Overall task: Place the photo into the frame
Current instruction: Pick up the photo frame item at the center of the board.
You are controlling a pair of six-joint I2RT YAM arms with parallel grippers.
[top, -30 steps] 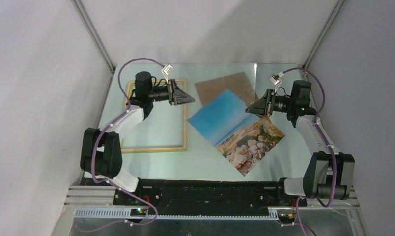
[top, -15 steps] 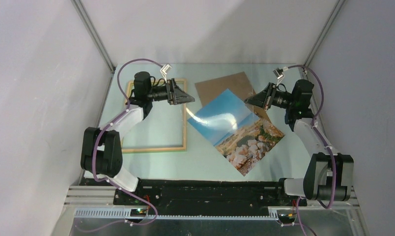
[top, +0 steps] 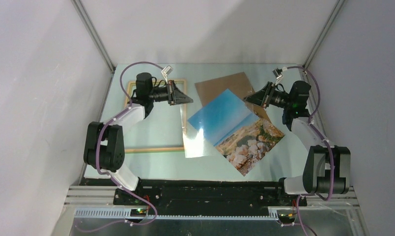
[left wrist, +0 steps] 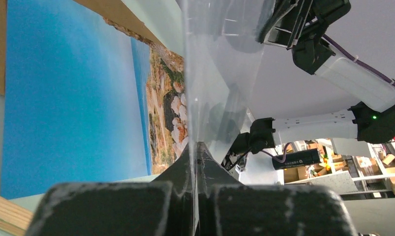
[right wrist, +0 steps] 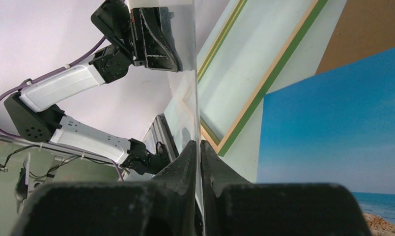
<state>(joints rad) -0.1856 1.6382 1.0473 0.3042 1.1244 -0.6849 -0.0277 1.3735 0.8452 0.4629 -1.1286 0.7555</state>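
The photo (top: 235, 129) lies face up and askew on the table, sky end toward the far left; it also shows in the left wrist view (left wrist: 63, 98) and the right wrist view (right wrist: 333, 123). The frame (top: 156, 147) lies flat at the left, with its green and wood edge in the right wrist view (right wrist: 264, 83). My left gripper (top: 190, 100) and right gripper (top: 247, 98) are each shut on opposite edges of a clear pane (top: 195, 145), holding it above the photo. The pane runs edge-on from the left jaws (left wrist: 220, 73) and the right jaws (right wrist: 185, 73).
A brown backing board (top: 225, 84) lies behind the photo, partly under it. White enclosure walls close in the far, left and right sides. The black base rail (top: 205, 191) runs along the near edge.
The right gripper has moved up and toward the far side with the pane. The pane has tilted, and its glare has shifted from over the photo to the table left of it.
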